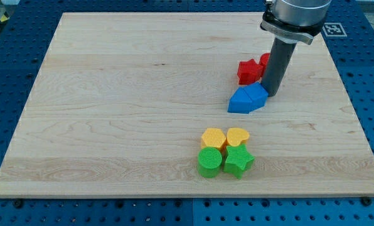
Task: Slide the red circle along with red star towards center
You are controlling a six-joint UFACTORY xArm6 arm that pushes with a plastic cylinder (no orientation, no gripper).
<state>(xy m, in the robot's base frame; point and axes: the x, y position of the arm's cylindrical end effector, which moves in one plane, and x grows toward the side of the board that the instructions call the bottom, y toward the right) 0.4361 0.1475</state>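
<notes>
My tip: bare rod end, no claw to spread or pinch; down on board, just right of blue block, touching or nearly so. Red star just up-left of rod, beside it. Red circle mostly hidden behind rod, only sliver showing, against star's right side. Both reds in board's upper right, right of centre. Blue block just below star. Near bottom centre, tight cluster: yellow block, yellow heart, green circle, green star.
</notes>
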